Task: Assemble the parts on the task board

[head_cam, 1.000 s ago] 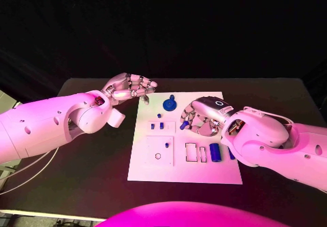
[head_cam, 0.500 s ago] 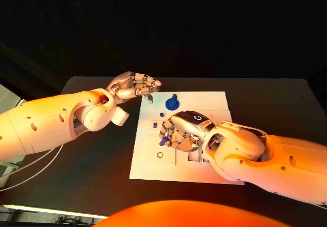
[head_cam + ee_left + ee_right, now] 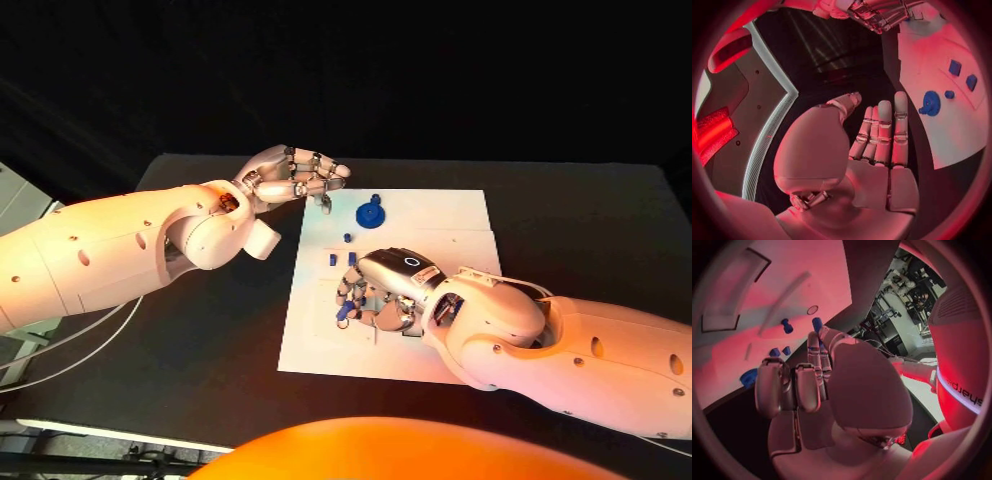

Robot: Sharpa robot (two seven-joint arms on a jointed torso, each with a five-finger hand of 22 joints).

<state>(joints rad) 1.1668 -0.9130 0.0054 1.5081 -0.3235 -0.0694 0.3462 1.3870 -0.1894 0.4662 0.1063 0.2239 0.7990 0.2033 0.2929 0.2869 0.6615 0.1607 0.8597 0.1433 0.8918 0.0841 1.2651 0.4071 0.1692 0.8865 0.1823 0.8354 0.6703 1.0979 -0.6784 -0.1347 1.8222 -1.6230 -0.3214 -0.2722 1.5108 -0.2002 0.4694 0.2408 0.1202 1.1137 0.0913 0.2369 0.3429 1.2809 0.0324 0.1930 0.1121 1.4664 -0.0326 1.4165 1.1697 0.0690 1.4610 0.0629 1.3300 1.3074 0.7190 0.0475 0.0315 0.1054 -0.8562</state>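
Black table (image 3: 577,230): right hand (image 3: 387,283) pinches blue part (image 3: 345,311) over task board (image 3: 447,212); left hand (image 3: 294,176) curled, empty.

Black surface (image 3: 577,210) spans the middle of the head view, its far edge running across the upper third. Black backdrop (image 3: 433,70) fills the top of the frame. Pale cables (image 3: 65,345) loop off the surface's left edge, lower left.

The white task board (image 3: 433,215) lies flat on the black tabletop (image 3: 577,220). A round blue part with a raised knob (image 3: 371,212) sits near its far edge, a small blue peg (image 3: 348,237) just beside it. Two small blue blocks (image 3: 333,259) lie further in. A blue cylindrical part (image 3: 346,310) stands near the board's left side.
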